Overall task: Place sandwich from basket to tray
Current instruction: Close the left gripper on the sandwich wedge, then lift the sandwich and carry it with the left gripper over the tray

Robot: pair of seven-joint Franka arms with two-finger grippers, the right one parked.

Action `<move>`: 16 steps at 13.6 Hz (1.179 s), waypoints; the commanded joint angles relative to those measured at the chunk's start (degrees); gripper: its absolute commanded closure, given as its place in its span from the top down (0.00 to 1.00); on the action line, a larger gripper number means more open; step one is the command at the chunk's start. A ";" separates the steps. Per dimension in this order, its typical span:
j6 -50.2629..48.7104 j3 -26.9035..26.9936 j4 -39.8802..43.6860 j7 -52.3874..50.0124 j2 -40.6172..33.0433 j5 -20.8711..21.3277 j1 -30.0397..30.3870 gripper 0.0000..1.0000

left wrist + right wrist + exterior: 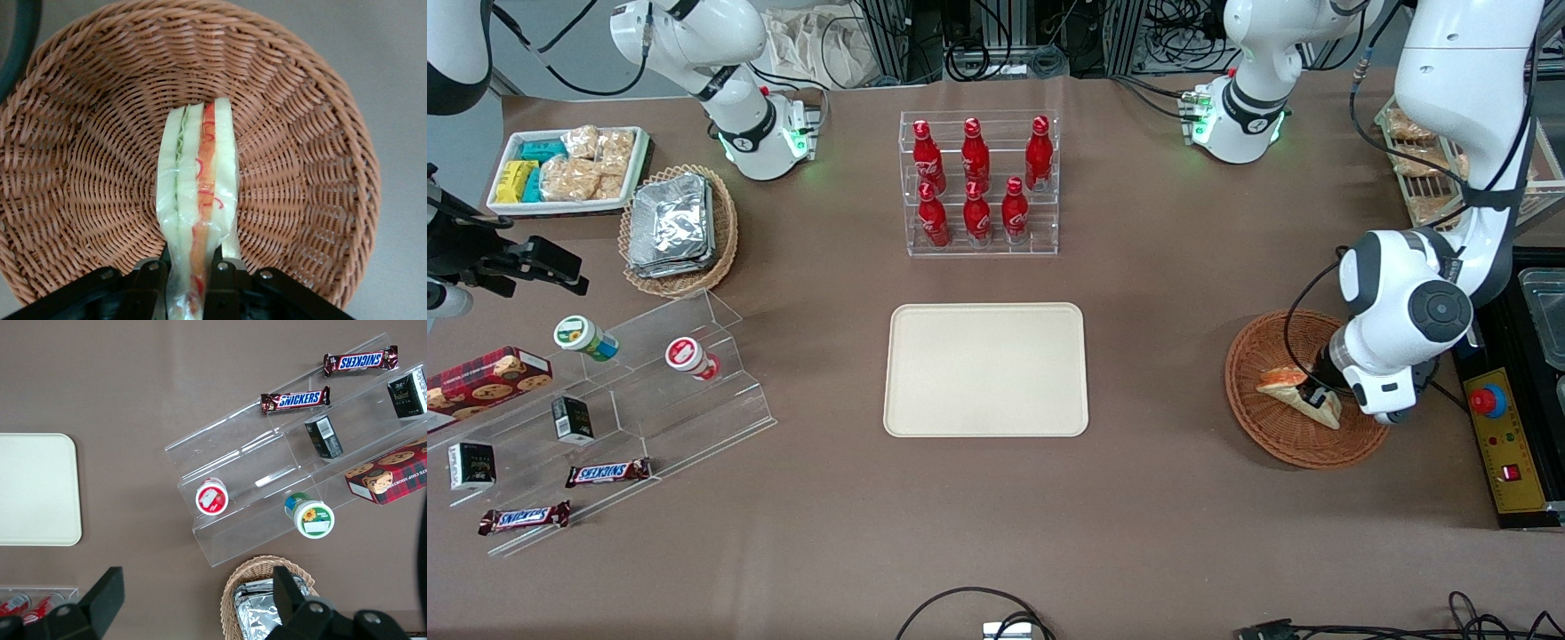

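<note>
Wicker basket (300, 133) holding sandwich (200, 180), claw (189, 273) gripping it

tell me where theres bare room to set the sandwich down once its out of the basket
The whole tray is bare, with open table between it and the basket, and more between it and the bottle rack. It gets crowded toward the parked arm's end: the clear stepped shelf with snacks. The gripper is in the basket, shut on the sandwich.

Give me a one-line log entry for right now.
gripper: shut on sandwich | sandwich: in basket | tray: bare
</note>
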 commanded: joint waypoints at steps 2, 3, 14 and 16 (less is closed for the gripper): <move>-9.45 -1.84 1.14 3.27 -7.07 2.35 -0.17 0.00; -14.10 -3.16 2.37 5.03 -8.83 2.53 -0.17 0.00; -33.32 -25.49 24.07 9.26 0.89 6.58 -14.03 0.00; -28.59 -25.49 25.23 8.56 5.63 6.84 -17.73 0.00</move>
